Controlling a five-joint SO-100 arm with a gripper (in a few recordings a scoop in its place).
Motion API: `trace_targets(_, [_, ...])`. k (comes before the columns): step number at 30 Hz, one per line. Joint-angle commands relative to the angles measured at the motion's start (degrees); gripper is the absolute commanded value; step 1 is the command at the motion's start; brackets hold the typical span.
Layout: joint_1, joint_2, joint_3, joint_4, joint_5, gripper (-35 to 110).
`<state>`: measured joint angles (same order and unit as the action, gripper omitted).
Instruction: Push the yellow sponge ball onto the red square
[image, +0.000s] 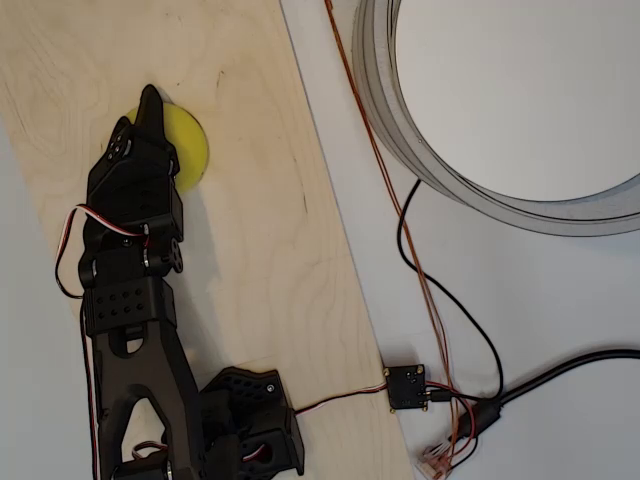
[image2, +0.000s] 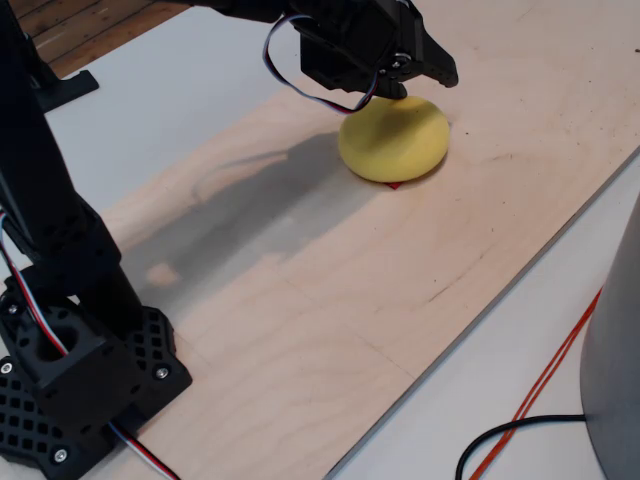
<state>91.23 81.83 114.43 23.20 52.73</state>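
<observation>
The yellow sponge ball rests on the pale plywood board. It lies over the red square, of which only a thin red sliver peeks out under the ball's near edge in the fixed view. My black gripper reaches over the ball's top, its pointed jaws partly open with nothing between them. In the overhead view the gripper body hides the ball's left half. Whether the jaws touch the ball is unclear.
A large grey ring-shaped container stands on the white table right of the board. Thin red and black wires run to a small black circuit board. The arm's black base sits at the board's near left corner.
</observation>
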Motion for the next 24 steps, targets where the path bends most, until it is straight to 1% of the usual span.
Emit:
trace_targets(1, [0.7, 4.22, -1.14, 2.9, 0.7, 20])
trace_targets(7, [1.05, 6.5, -0.7, 5.36, 0.53, 20])
trace_targets(14, [1.58, 6.5, -1.14, 5.45, -0.26, 20])
trace_targets(18, [3.16, 8.53, -1.23, 3.08, -5.98, 23])
trace_targets(24, [5.63, 12.66, -4.13, 2.99, -13.18, 27])
